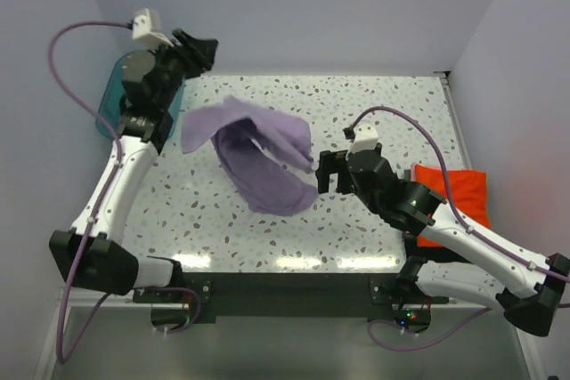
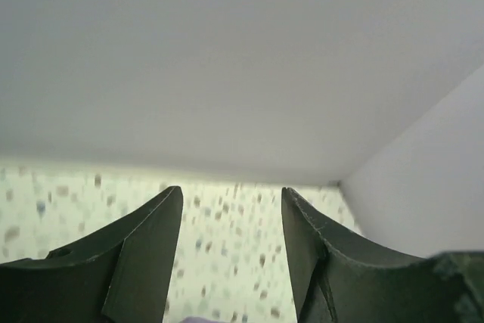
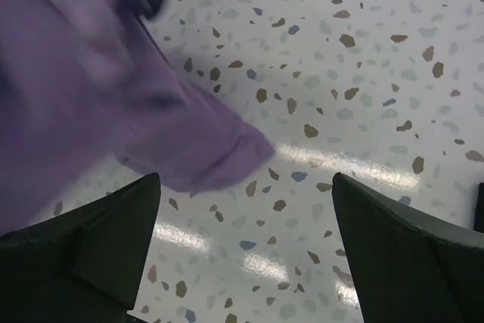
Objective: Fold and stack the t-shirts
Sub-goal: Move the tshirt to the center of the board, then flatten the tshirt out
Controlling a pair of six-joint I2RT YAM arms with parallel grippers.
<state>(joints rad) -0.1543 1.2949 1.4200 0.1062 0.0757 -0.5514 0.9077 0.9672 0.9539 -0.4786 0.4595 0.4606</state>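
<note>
The lavender-purple t-shirt [image 1: 258, 153] is in the air, bunched and rumpled, over the middle of the speckled table [image 1: 392, 113], not folded. My right gripper [image 1: 319, 175] is open and empty just right of its edge. In the right wrist view the shirt [image 3: 83, 88] is blurred at the upper left, beyond the open gripper [image 3: 246, 178]. The orange-red t-shirt [image 1: 454, 198] lies folded at the right edge, partly under my right arm. My left gripper [image 1: 207, 46] is open and empty, raised at the far left corner, apart from the shirt. In the left wrist view the gripper [image 2: 232, 191] faces the back wall.
A teal plastic tub [image 1: 111, 95] stands at the far left, behind my left arm. White walls close the back and both sides. A dark rail [image 1: 285, 287] with the arm bases runs along the near edge.
</note>
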